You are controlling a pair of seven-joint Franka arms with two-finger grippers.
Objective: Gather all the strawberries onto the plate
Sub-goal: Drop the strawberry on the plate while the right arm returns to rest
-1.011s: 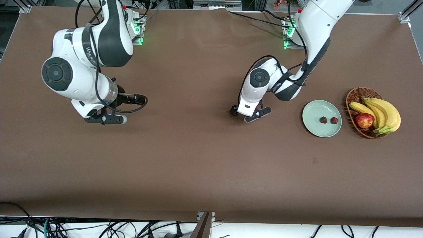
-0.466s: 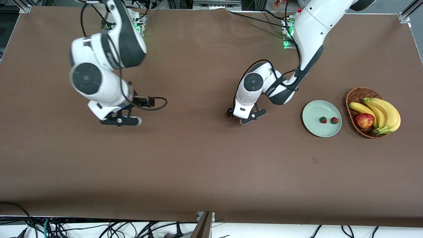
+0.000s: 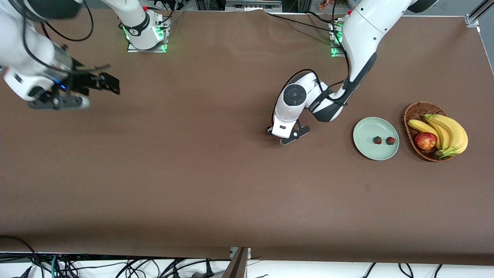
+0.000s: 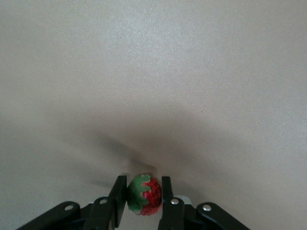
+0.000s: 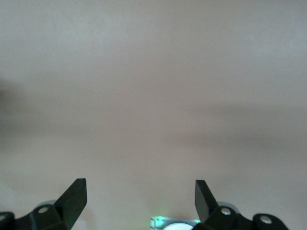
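Note:
My left gripper (image 3: 288, 136) is low over the middle of the table, beside the plate toward the right arm's end. In the left wrist view it (image 4: 143, 182) is shut on a strawberry (image 4: 145, 195) with a green leafy top. My hand hides this berry in the front view. The pale mint-green plate (image 3: 366, 131) holds two strawberries, one (image 3: 377, 140) beside the other (image 3: 390, 140). My right gripper (image 3: 58, 102) is up over the right arm's end of the table, and in its wrist view it (image 5: 140, 186) is open and empty.
A brown wicker basket (image 3: 415, 109) stands beside the plate at the left arm's end. It holds bananas (image 3: 447, 131) and a red-yellow apple (image 3: 425, 141). The arm bases with green lights stand along the table's edge farthest from the front camera.
The right arm has swung from the table's middle out toward its own end, gripper open. The left gripper has shifted slightly and stays low at the same spot.

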